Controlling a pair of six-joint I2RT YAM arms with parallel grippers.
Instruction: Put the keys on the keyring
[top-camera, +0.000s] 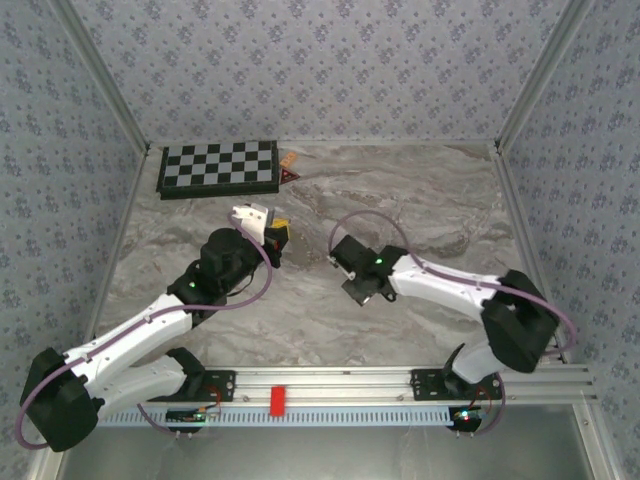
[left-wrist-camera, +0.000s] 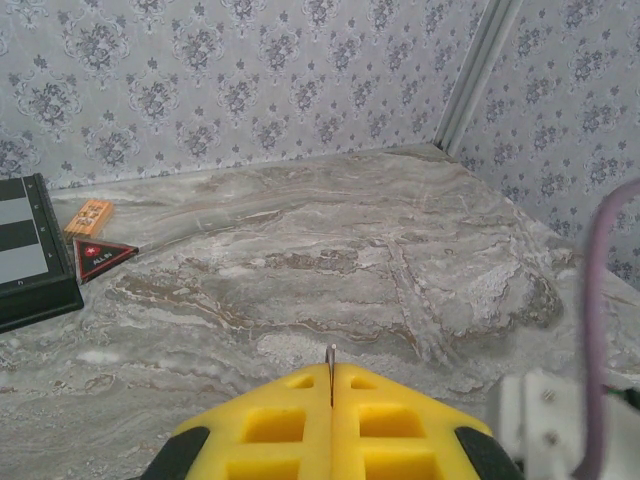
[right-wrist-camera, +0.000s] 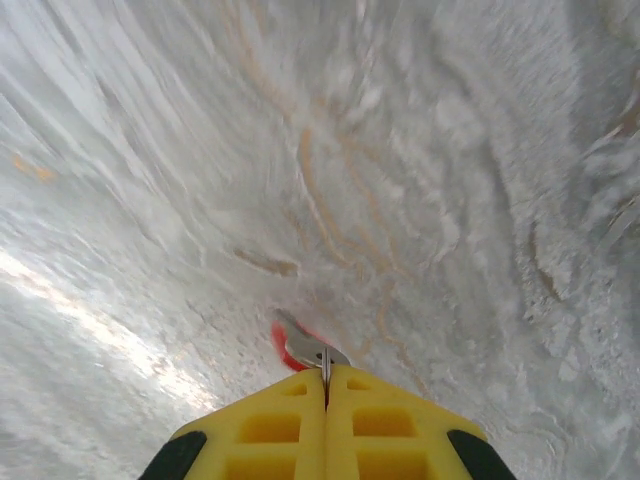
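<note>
key: I see the small key (right-wrist-camera: 300, 346) right at the tips of the right fingers (right-wrist-camera: 295, 398). Its red head sticks out just left of their seam and the silvery metal part lies across the tip line.
right fingers: closed, pad against pad, pinching the key's metal part.
key and surface: the marbled surface (right-wrist-camera: 420, 200) runs close beyond the fingertips and is streaked with blur. I cannot tell whether the key touches it.
keyring: of the keyring (left-wrist-camera: 331, 352) I make out only a thin grey metal edge standing out of the seam at the tips of the left fingers (left-wrist-camera: 290, 402).
left fingers: closed, clamped on that thin edge.
ahead of the left fingers: open marbled surface, running to the papered walls.
ahead and left of the left fingers: a dark red triangular piece (left-wrist-camera: 100, 257), an orange tag (left-wrist-camera: 88, 217) just beyond it, and the corner of a chequered board (left-wrist-camera: 25, 255) further left.
behind both pairs of fingers: a red block (top-camera: 277, 400) on the rail (top-camera: 350, 382) between the arm bases.
</note>
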